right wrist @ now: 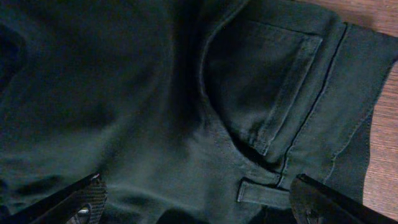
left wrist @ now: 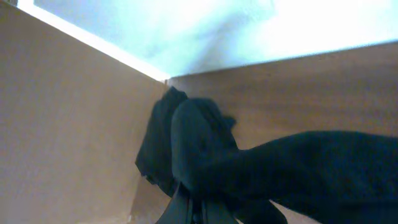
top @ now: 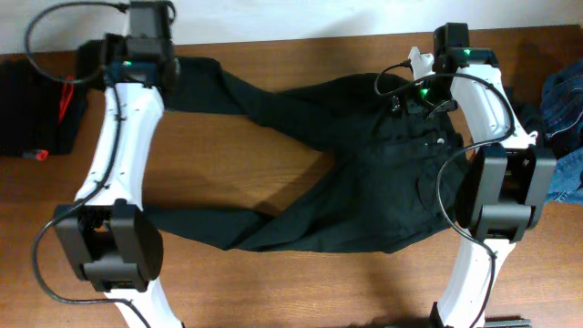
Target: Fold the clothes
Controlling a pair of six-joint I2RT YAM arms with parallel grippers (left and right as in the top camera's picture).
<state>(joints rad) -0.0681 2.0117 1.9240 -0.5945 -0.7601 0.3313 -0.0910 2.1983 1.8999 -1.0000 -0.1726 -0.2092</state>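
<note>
Long black jeans (top: 383, 182) lie spread over the wooden table (top: 301, 292), waist to the right and both legs running left. My left gripper (left wrist: 200, 210) is shut on the bunched end of the upper leg (left wrist: 186, 143), at the far left corner of the table (top: 150, 66). Over the waist area my right gripper (right wrist: 199, 202) hovers wide open, its fingers (right wrist: 81, 198) either side of a belt loop (right wrist: 261, 190) below a pocket (right wrist: 267, 81). Nothing is between its fingers. In the overhead view the right gripper (top: 424, 91) sits at the jeans' upper right.
A heap of blue denim (top: 567, 109) lies at the right edge of the table. A black object with a red cord (top: 36, 109) sits at the left edge. The table's far edge (left wrist: 143, 68) meets a pale wall right behind the left gripper.
</note>
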